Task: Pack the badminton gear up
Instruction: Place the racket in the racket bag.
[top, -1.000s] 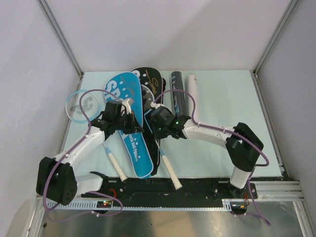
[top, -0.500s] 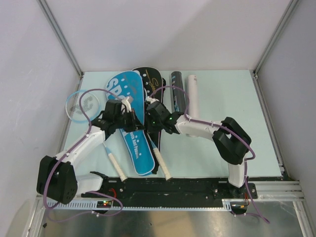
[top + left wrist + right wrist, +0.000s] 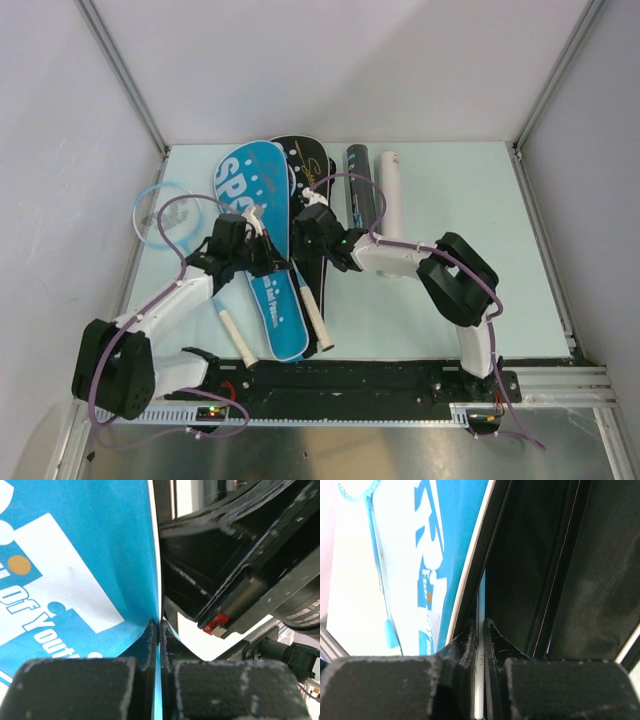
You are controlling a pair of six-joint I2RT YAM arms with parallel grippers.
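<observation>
Lying slantwise on the pale green desk (image 3: pixel 450 200), the long blue fabric racket cover (image 3: pixel 280 310) with white "SPORT" lettering overlaps a black racket cover (image 3: pixel 300 155) on its right. The left pincer (image 3: pixel 160 630) is clamped tight on the blue cover's right edge. Just beside it, the right pincer (image 3: pixel 479 630) is closed on the thin shaft of a white-handled racket (image 3: pixel 314 315) running along the seam between the covers.
</observation>
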